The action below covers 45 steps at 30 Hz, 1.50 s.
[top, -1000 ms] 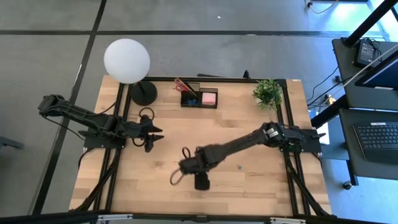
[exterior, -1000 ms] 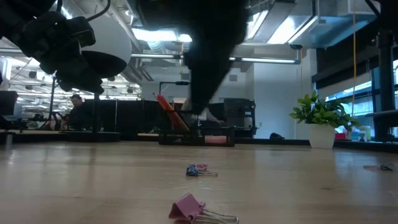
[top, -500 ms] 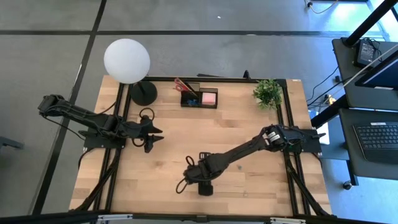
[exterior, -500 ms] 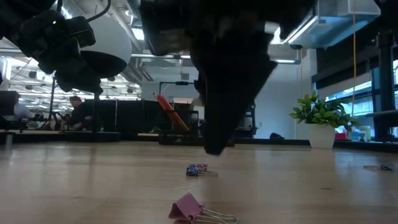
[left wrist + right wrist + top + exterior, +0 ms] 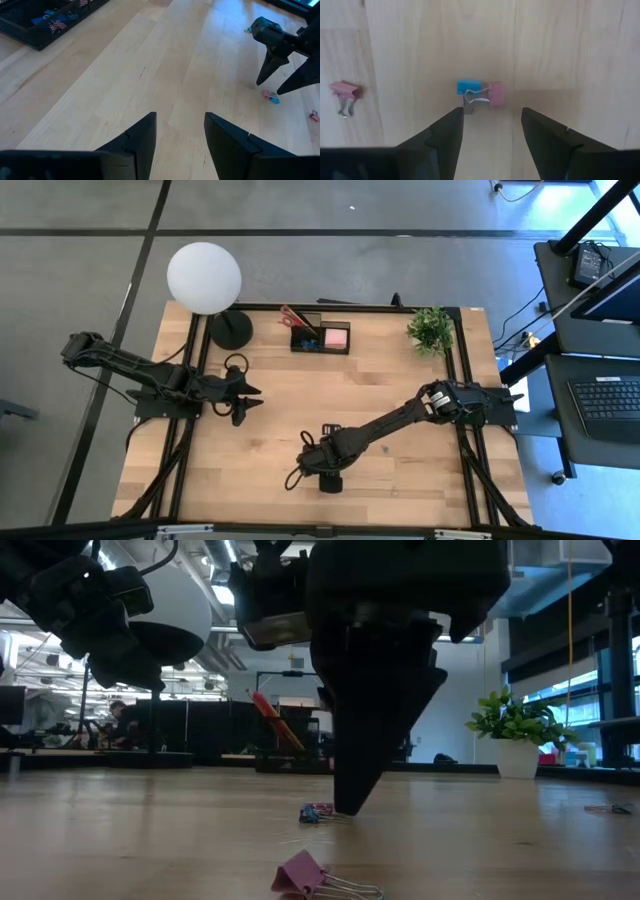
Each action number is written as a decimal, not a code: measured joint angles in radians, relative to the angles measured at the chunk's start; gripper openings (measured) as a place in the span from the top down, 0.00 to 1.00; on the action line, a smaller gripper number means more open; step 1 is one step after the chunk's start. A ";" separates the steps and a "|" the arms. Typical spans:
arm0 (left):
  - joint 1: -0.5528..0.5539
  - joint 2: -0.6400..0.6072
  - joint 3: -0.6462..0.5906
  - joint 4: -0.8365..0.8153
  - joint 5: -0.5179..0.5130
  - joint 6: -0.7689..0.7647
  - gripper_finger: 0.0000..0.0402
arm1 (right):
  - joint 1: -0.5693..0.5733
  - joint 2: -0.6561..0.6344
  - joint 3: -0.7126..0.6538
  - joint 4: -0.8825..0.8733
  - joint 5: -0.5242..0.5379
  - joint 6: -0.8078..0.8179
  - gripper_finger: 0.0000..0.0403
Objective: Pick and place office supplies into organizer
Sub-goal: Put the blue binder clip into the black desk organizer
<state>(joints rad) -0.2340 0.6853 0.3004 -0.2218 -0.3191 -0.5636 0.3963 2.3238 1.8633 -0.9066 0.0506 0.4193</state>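
Two small binder clips, one blue and one pink (image 5: 480,94), lie joined together on the wooden table (image 5: 400,380), also seen in the low view (image 5: 318,812). My right gripper (image 5: 491,114) stands open and points down just over the table (image 5: 348,808), with the clips just beyond its fingertips. A lone pink clip (image 5: 344,92) lies to one side, closer to the table's near edge (image 5: 310,875). The black organizer (image 5: 320,337) stands at the far edge with red scissors (image 5: 293,315) and a pink pad (image 5: 336,337) in it. My left gripper (image 5: 255,395) hovers open at the left (image 5: 180,120).
A white globe lamp (image 5: 204,276) on a round black base (image 5: 230,330) stands at the far left. A small green plant (image 5: 432,328) is at the far right. Another clip (image 5: 610,808) lies toward the table's right side. Bare wood lies between the clips and the organizer.
My right gripper has come down toward the table and a little toward its near edge, ending with its open fingertips beside the blue and pink clips. The clips have not moved.
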 joint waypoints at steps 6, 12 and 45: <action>0.000 0.000 0.000 0.000 0.000 0.000 0.60 | -0.017 0.000 0.013 0.007 0.001 0.020 0.49; 0.000 0.000 0.000 0.000 -0.001 0.000 0.60 | -0.030 0.000 0.024 0.003 0.001 -0.011 0.49; 0.000 0.000 0.000 0.000 -0.002 0.000 0.60 | -0.038 0.000 0.025 0.001 0.010 -0.060 0.49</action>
<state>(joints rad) -0.2340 0.6853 0.3004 -0.2222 -0.3214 -0.5632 0.3584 2.3238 1.8885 -0.9054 0.0609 0.3588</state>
